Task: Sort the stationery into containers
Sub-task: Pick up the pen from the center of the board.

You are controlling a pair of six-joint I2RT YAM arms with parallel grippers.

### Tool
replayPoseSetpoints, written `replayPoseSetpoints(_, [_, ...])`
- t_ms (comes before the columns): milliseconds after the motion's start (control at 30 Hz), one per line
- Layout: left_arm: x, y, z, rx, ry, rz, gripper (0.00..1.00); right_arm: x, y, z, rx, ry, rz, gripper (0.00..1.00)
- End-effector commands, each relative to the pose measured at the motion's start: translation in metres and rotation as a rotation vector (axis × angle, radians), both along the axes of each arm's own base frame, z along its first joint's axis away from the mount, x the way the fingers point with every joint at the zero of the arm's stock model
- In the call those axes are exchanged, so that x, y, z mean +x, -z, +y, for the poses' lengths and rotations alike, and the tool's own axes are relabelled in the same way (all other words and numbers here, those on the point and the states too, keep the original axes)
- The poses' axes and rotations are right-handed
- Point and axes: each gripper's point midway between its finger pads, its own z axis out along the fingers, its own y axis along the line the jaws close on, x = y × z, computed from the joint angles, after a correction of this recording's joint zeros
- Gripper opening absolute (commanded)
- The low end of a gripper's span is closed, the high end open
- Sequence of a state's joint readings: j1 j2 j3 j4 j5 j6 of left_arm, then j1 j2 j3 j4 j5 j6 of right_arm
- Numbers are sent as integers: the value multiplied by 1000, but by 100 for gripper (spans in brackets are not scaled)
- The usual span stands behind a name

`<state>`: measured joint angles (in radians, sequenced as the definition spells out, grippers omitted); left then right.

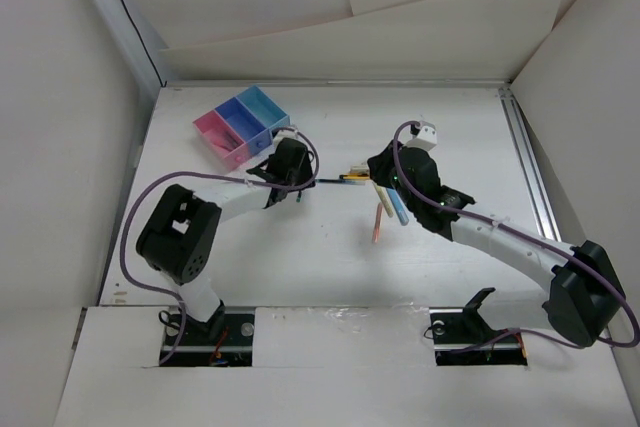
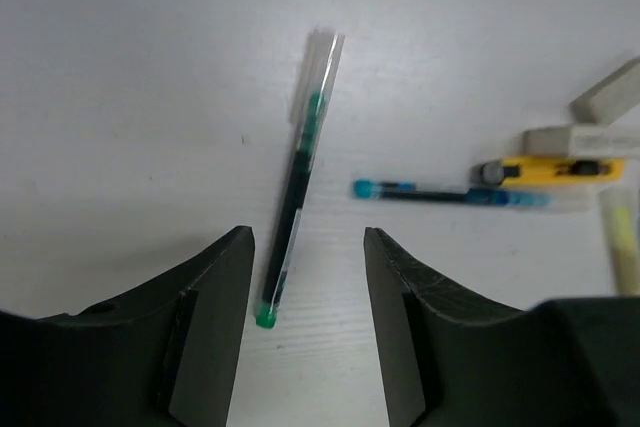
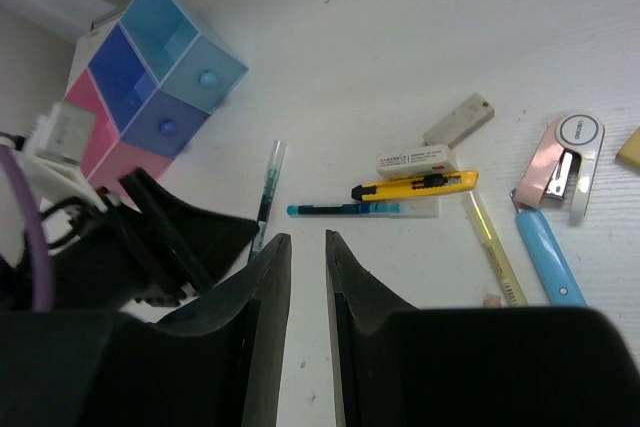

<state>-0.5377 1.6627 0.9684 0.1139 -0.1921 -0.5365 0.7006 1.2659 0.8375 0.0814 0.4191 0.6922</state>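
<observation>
The containers (image 1: 241, 125), three open boxes joined in a row, stand near the far left corner of the tabletop (image 1: 300, 257): the pink box (image 1: 213, 131) is leftmost, the purple-blue box (image 1: 240, 119) is in the middle, and the light-blue box (image 1: 265, 105) is farthest from the left edge.

Just beside them, toward the middle of the tabletop, the left hand (image 2: 307, 237) hangs low with its fingers partly open. A green pen (image 2: 295, 197) lies flat on the tabletop, and its green-capped end reaches into the gap between the fingers. Neither finger touches it.

To the right of that pen, about the middle of the tabletop, the rest of the stationery lies loosely clustered. A blue pen (image 3: 350, 209) lies alongside a yellow utility knife (image 3: 415, 186). A white eraser (image 3: 415, 159) sits just beside the knife on its far side, and a beige eraser (image 3: 458, 120) is a little beyond that. Further right lie a pale-yellow stick (image 3: 495, 257) and a light-blue stick (image 3: 548, 257), side by side, with a pink-and-white gadget (image 3: 560, 162) near the blue stick's far end. An orange pencil (image 1: 378, 222) lies apart on the near side of the cluster.

The right hand (image 3: 308, 239) hovers over the cluster. Its fingers are all but pressed together, with only a thin slit between them and nothing in it.
</observation>
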Motion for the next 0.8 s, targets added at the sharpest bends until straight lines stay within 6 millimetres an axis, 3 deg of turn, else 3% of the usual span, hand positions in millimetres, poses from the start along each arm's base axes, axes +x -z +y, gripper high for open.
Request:
replayPoseSetpoints(0, [-15, 19, -1, 71, 64, 36, 46, 7, -29, -3, 33, 27, -67, 26])
replayPoseSetpoints(167, [-13, 38, -2, 98, 72, 68, 46, 7, -29, -3, 33, 27, -67, 26])
replayPoseSetpoints(267, [-15, 53, 2, 140, 72, 108, 34, 7, -29, -3, 33, 27, -67, 26])
replayPoseSetpoints(500, [-16, 60, 10, 259, 15, 124, 10, 7, -29, -3, 33, 27, -67, 26])
replayPoseSetpoints(600, [-15, 63, 20, 301, -17, 122, 1, 7, -29, -3, 33, 27, -67, 26])
replayPoseSetpoints(700, [-16, 61, 22, 290, -38, 117, 0, 8, -29, -5, 30, 37, -69, 26])
replayPoseSetpoints(767, [-12, 42, 14, 240, -25, 79, 0, 8, -29, -5, 30, 37, -69, 26])
